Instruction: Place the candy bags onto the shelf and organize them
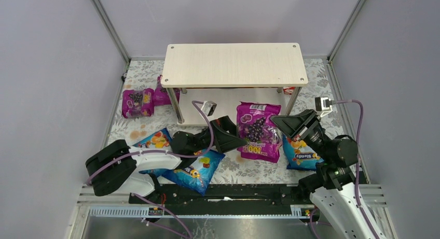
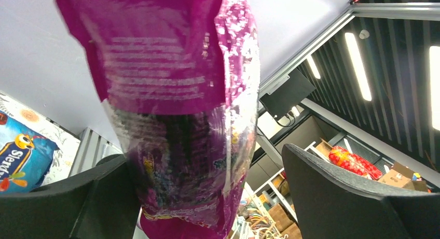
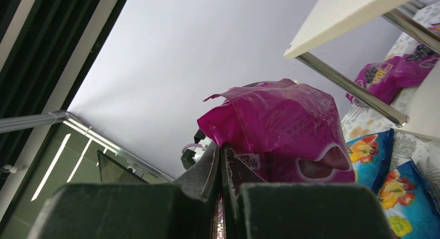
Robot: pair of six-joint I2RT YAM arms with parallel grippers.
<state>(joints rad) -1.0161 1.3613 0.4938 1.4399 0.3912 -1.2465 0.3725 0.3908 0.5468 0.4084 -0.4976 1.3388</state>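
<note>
A magenta candy bag hangs in front of the shelf, between my two grippers. My right gripper is shut on the bag's right edge; its jaws pinch the foil in the right wrist view, with the bag above them. My left gripper is open around the bag's left side. In the left wrist view the bag rests against the left finger, with a gap to the right finger. Three blue bags lie on the table: front left, front middle and right.
Two more magenta bags lie at the back left, one partly under the shelf. The shelf's top board is bare and its metal post stands close to the held bag. Grey walls enclose the table on three sides.
</note>
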